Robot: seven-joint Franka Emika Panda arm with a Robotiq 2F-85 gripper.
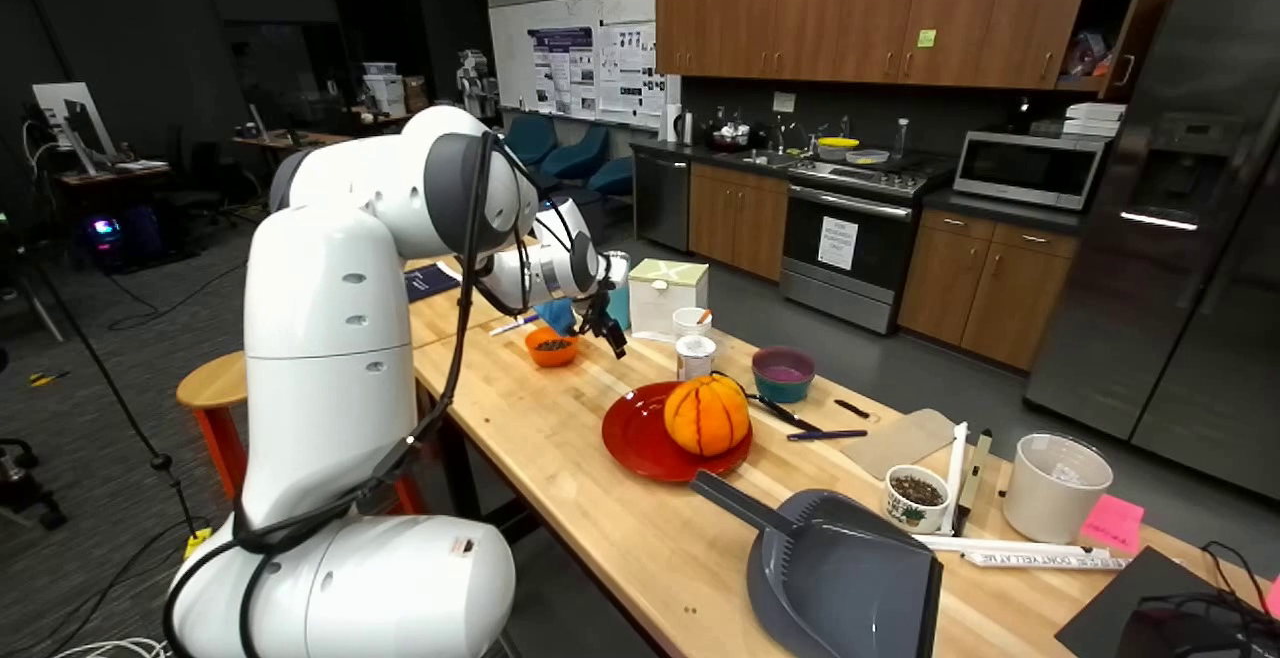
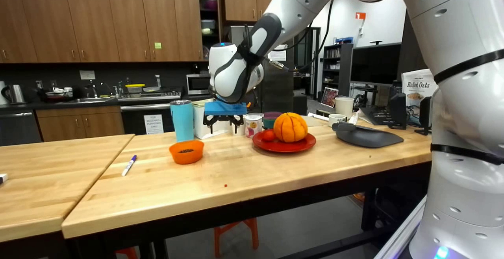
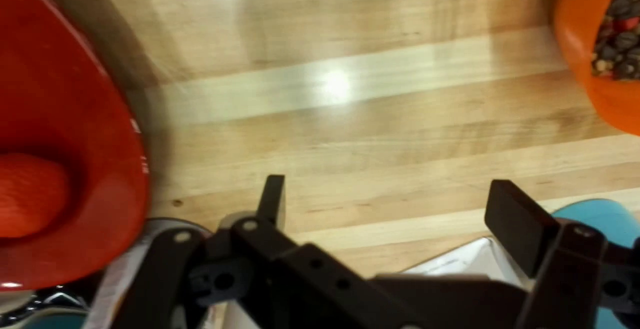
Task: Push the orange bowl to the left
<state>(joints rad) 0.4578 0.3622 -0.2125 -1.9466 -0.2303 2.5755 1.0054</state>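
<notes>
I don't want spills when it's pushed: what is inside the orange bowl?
The orange bowl holds a mix of small pieces, mostly dark, a few tan or red in the wrist view. Only their top layer shows; whatever lies beneath is covered.

In an exterior view, the camera stands close beside the arm [image 1: 330, 288], tilted down, facing the oven [image 1: 845, 283]. In an exterior view, the camera looks low across the counter [image 2: 220, 174] toward the cabinets [image 2: 130, 23], the base [image 2: 456, 196] close at right. The wrist view looks down from close above the counter, jaws along its bottom. Both exterior views share the counter from bowl [image 2: 186, 157] to dustpan [image 2: 372, 137]; the wrist view shares bowl and plate [image 3: 70, 84], cropped.
</notes>
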